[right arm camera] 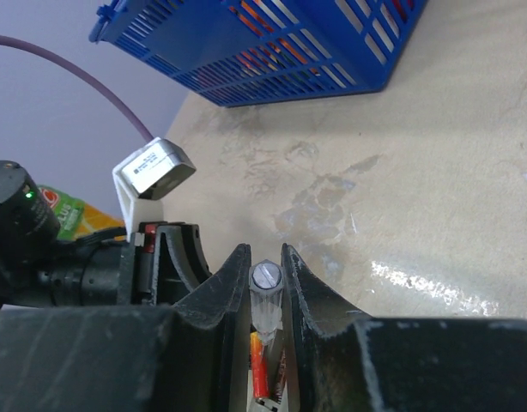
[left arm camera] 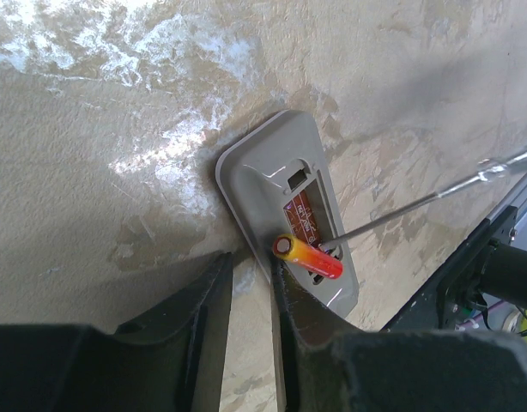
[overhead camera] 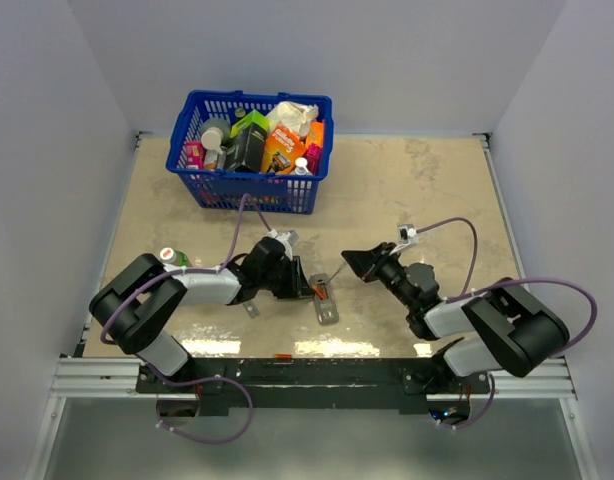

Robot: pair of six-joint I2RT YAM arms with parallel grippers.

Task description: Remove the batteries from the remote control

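Observation:
The remote control (overhead camera: 326,300) lies back up on the table between my arms. In the left wrist view its (left arm camera: 272,180) battery recess is uncovered. One red-orange battery (left arm camera: 308,257) sticks up at a tilt out of the recess. The thin tool's shaft (left arm camera: 418,202) reaches in from the right to the battery. My right gripper (right arm camera: 265,257) is shut on the tool's clear handle (right arm camera: 265,283); the battery (right arm camera: 258,369) shows below it. My left gripper (left arm camera: 251,266) is empty with its jaws narrowly apart. Its right finger (left arm camera: 289,318) rests at the remote's near edge.
A blue basket (overhead camera: 249,150) full of packages stands at the back left. A green container with a white-and-red top (overhead camera: 172,258) stands by the left arm. A small grey piece (overhead camera: 250,309) lies under the left forearm. The table's front rail runs along the bottom.

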